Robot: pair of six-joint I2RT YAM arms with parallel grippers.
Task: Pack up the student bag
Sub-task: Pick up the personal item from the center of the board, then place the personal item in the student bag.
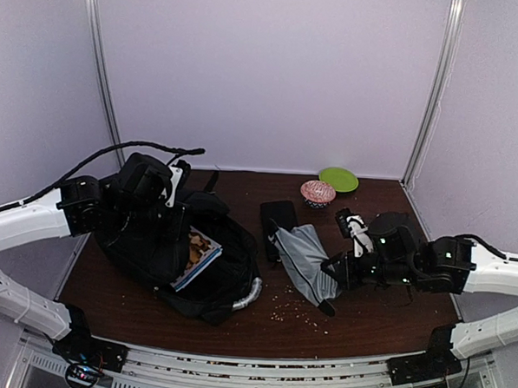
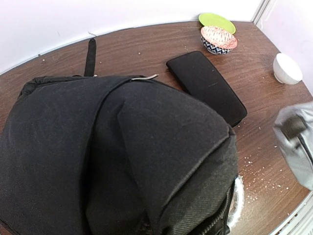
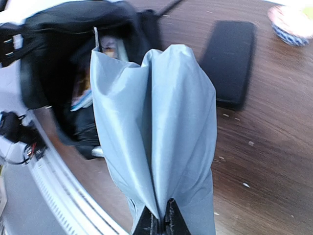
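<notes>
Bag (image 2: pixel 122 161) first: the big black bag lies on the brown worktop (image 1: pixel 383 318), right under the left jaws. Those jaws are pressed together. They seem to pinch the bag's far top edge and hold it up, but the cloth hides the tips. The bag's long side runs from the left jaws at the back down to its silver handle (image 1: pixel 251 293) near the front. Its mouth is open, and a book (image 1: pixel 197 256) shows inside. A flat black case (image 1: pixel 279 219) lies beside the bag, to the far left of the right jaws. The right jaws are shut tight and pinch one end of a grey pouch (image 3: pixel 161 122). The bag is to the left of the right jaws, with its open mouth on their side. I think the pouch should go left, into that mouth.
</notes>
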